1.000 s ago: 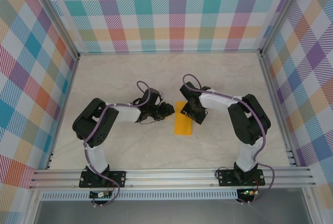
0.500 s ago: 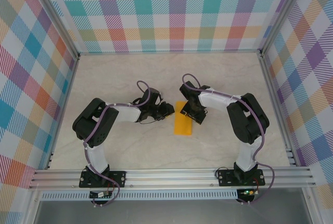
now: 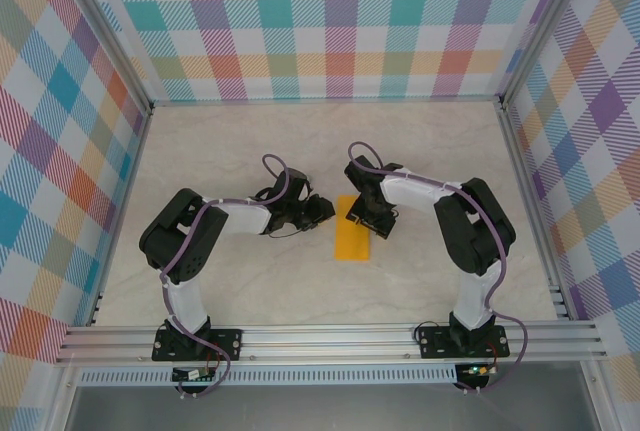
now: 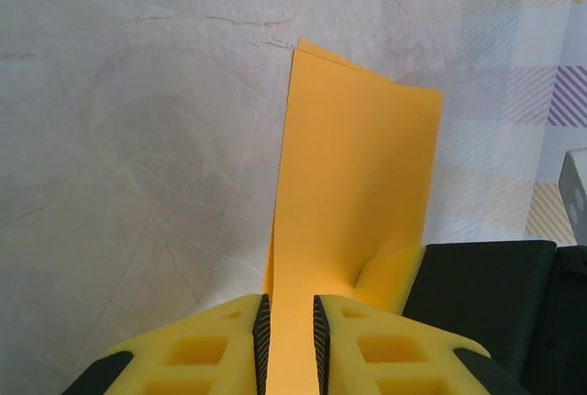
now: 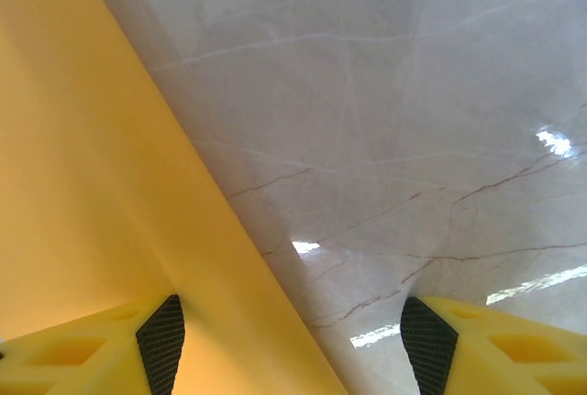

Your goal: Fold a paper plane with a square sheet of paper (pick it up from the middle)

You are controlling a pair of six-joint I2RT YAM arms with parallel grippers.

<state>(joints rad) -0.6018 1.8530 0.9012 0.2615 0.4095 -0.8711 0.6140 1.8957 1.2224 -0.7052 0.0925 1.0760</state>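
While left end effector (image 4: 292, 311) sits part open by sheet (image 4: 358, 193) edge | table (image 4: 138, 138) stretches beyond

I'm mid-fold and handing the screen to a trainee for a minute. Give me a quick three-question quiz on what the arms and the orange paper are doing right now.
1. True or false: the left gripper is closed on the square sheet of paper.
2. Multiple choice: the right gripper is A) open, B) shut on the paper, C) shut on nothing.
3. Short answer: from the top camera, what outline does the paper show on the table?

Key: 1 false. 2 A. 3 a narrow folded rectangle, not a square.
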